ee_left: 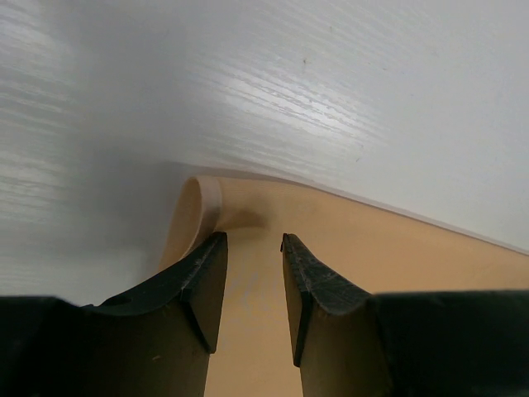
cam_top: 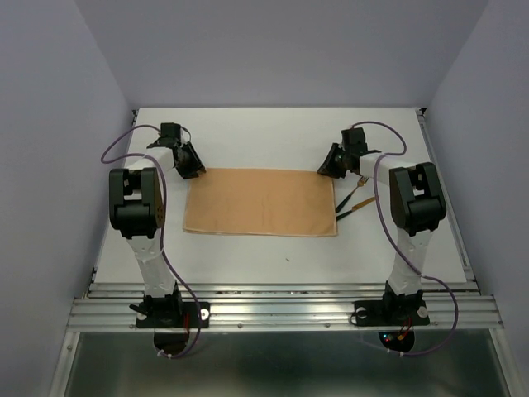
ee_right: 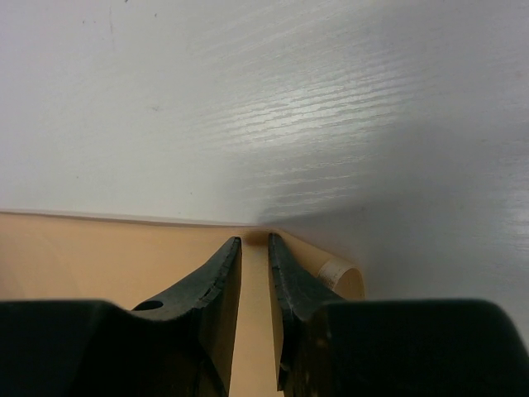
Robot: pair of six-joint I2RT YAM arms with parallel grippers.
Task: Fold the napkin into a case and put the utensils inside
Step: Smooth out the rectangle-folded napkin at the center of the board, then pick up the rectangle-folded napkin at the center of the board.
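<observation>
**Both claws at the napkin's far corners, next fold not yet made**

Between the two arms, the table carries the napkin, lying flat as a wide rectangle, not yet a narrow case. Just off its right edge lie the utensils, outside the cloth.

At the far edge, the left gripper sits over the far-left corner with its jaws plainly apart. Flat cloth shows in the gap and nothing is clamped. The corner itself curls up just beside the left finger. The right gripper sits at the far-right corner with only a narrow slit between its jaws. I cannot tell whether any cloth is nipped there.

This looks like the folding step. The next move seems to call for both claws to pinch the far corners together and carry that edge evenly toward the near one.

From above, the claws hide both far corners. Two utensils can be seen, and their heads lie partly under the right claw. How many layers the cloth has cannot be made out.
</observation>
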